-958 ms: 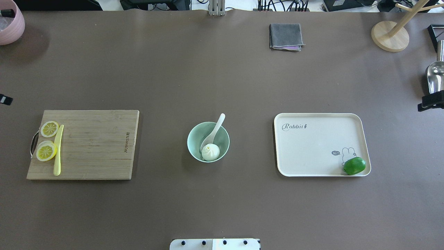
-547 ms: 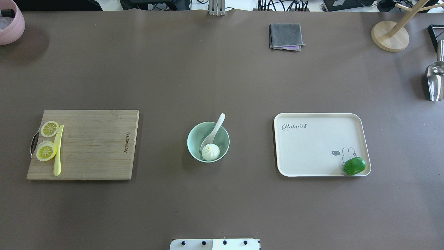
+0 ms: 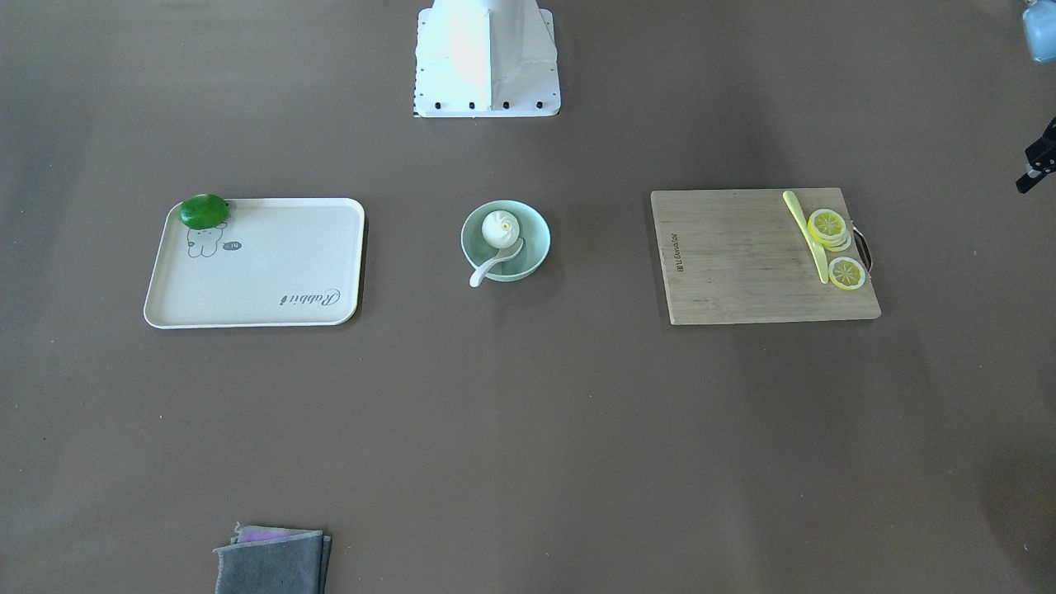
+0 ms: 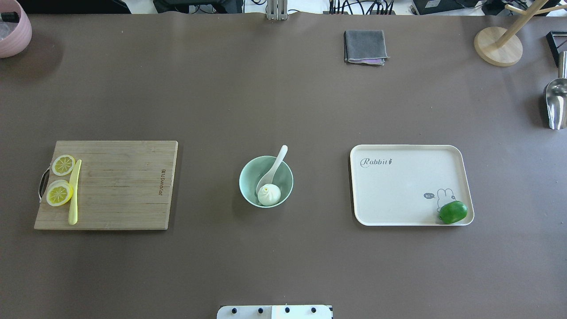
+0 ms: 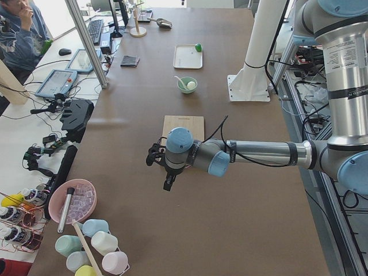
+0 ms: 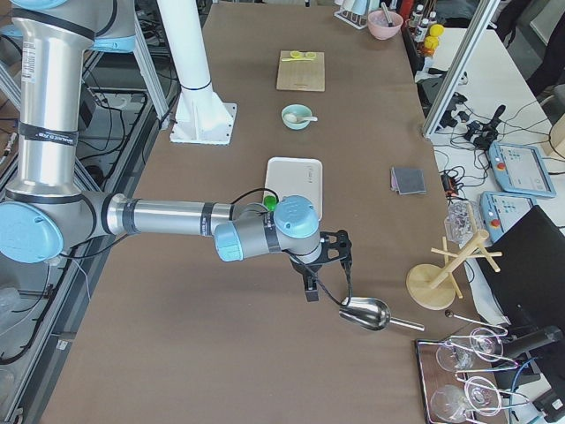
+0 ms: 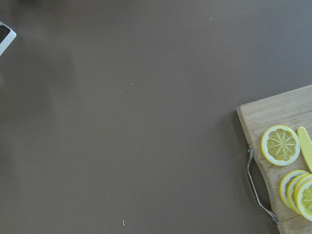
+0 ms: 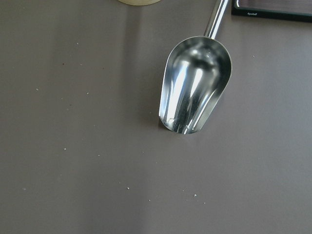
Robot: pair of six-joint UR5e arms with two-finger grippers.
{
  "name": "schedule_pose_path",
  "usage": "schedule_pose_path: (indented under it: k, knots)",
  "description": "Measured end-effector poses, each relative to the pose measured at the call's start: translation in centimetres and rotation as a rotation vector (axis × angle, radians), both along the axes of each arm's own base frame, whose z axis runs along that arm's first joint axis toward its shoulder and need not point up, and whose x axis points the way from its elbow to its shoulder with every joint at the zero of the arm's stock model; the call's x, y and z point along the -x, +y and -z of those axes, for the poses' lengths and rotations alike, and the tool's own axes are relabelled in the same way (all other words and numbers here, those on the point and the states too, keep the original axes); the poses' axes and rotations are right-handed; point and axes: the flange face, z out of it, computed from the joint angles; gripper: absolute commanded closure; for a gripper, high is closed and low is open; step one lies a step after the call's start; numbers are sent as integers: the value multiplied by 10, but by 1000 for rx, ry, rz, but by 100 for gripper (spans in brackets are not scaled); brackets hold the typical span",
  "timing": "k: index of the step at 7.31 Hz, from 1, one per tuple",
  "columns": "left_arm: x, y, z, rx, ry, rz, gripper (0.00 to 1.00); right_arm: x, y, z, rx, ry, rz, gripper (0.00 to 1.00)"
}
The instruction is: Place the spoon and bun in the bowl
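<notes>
The spoon [image 4: 273, 167] lies with its scoop down inside the bowl [image 4: 243, 180] and its handle leaning up over the far rim. Its long axis runs from the scoop, near and a little left, to the handle tip, far and a little right, and that tip overhangs the rim. The bun [image 4: 269, 195] sits in the near part of the bowl, pleats up, touching the scoop. The bowl stands mid-desk [image 4: 283, 102], between the cutting board [image 4: 119, 186] on the left and the tray [image 4: 398, 190] on the right, well apart from both.

Both things look to be in place, so I judge the placing done. What counts now is leaving the bowl undisturbed. The overhanging handle is the weak spot, since a brush against it could lever the spoon out, so any arm travel should pass wide of the centre.

The left gripper [image 5: 167, 179] hangs over bare desk beyond the board's left end. The right gripper [image 6: 309, 287] hangs above a metal scoop [image 8: 195, 87] at the far right. Whether either pair of jaws stands apart or together, I cannot tell.
</notes>
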Motion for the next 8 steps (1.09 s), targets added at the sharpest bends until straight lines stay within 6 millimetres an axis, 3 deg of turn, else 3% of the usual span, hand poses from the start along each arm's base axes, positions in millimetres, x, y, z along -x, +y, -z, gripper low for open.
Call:
schedule_pose_path:
  k: [2, 4, 6, 8]
  knots:
    - [7, -2, -9, 27, -39, -20, 2, 8, -23, -10, -2, 4, 33, 0]
    - [30, 4, -17, 47, -65, -44, 2, 17, -38, -16, 5, 5, 58, 0]
    - [42, 7, -21, 81, -71, -44, 2, 24, -54, -10, 32, 2, 73, 0]
    - [44, 2, -12, 54, -68, -40, 2, 30, -65, -2, 55, -20, 86, 0]
